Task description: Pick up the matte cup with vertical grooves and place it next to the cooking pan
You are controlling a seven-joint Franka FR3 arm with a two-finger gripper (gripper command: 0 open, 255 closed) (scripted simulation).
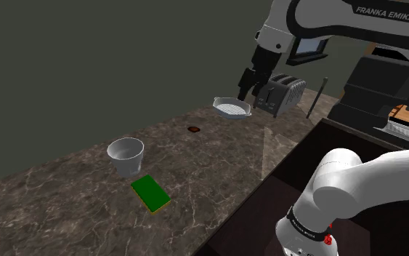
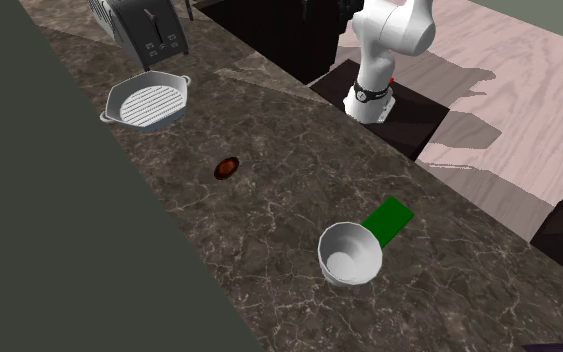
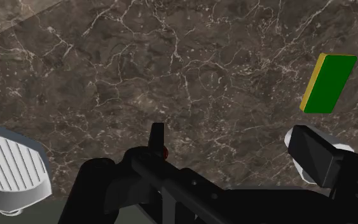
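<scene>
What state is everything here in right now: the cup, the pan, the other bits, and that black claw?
Cup: upright, empty, not held.
Ribbed pan: right way up, empty.
Green sponge: lying flat.
Toaster: standing upright.
Gripper: open, holding nothing, up in the air.

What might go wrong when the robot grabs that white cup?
The green sponge lies close beside the cup, so the open jaws might knock it. The cup flares toward its rim, so it may slip in the grip. The toaster stands close by the grill pan, so that side is tight for setting down.
</scene>
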